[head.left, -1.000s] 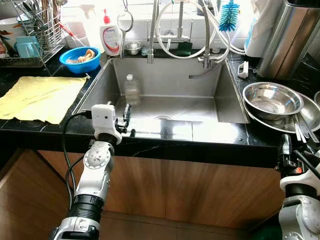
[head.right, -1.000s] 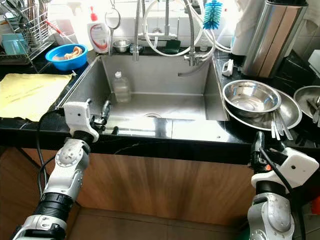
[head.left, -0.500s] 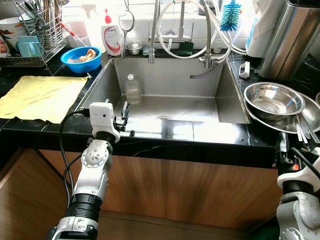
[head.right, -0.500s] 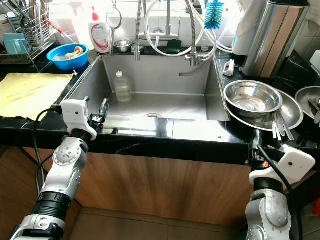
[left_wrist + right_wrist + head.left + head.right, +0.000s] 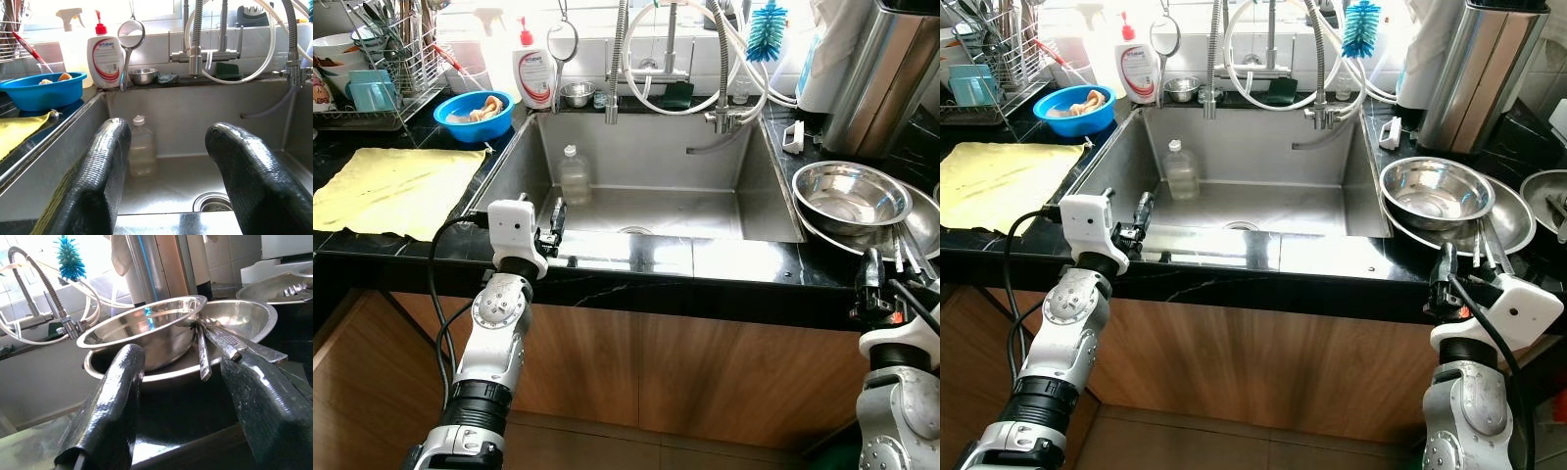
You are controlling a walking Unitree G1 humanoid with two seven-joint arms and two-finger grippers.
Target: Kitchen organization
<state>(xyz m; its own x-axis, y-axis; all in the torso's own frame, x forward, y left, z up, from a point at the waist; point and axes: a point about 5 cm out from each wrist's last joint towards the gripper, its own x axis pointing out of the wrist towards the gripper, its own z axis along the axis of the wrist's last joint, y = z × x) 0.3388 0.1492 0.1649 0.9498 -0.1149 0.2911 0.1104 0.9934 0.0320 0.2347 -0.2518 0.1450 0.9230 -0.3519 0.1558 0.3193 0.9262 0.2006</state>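
Two silver arms reach toward a black stone countertop (image 5: 401, 250) that surrounds a rectangular stainless steel sink (image 5: 646, 166). A tall cylindrical stainless steel container (image 5: 881, 73) stands at the back right corner of the countertop. A yellow cloth (image 5: 396, 191) lies flat on the countertop to the left of the sink. A wire dish rack (image 5: 382, 73) holding cups and utensils sits behind the cloth. Stacked round stainless steel bowls (image 5: 847, 196) rest on the countertop to the right of the sink, with metal utensils (image 5: 220, 340) leaning on the rim of the lower bowl. A round blue plastic bowl (image 5: 470, 113) sits at the back left corner of the sink, beside a white soap bottle with a red pump (image 5: 530, 73). A clear plastic bottle with a white cap (image 5: 573, 176) stands upright inside the sink, against the back wall near the left side. A blue bottle brush (image 5: 766, 29) hangs above the faucet hoses. A small steel cup (image 5: 575, 93) sits on the ledge behind the sink.

The left gripper (image 5: 551, 220) is at the front left edge of the sink; its fingers (image 5: 105, 171) are spread apart, hold nothing and point toward the clear bottle. The right gripper (image 5: 1459, 264) is at the front edge of the countertop, just before the stacked bowls; its fingers (image 5: 115, 396) are spread apart and hold nothing.
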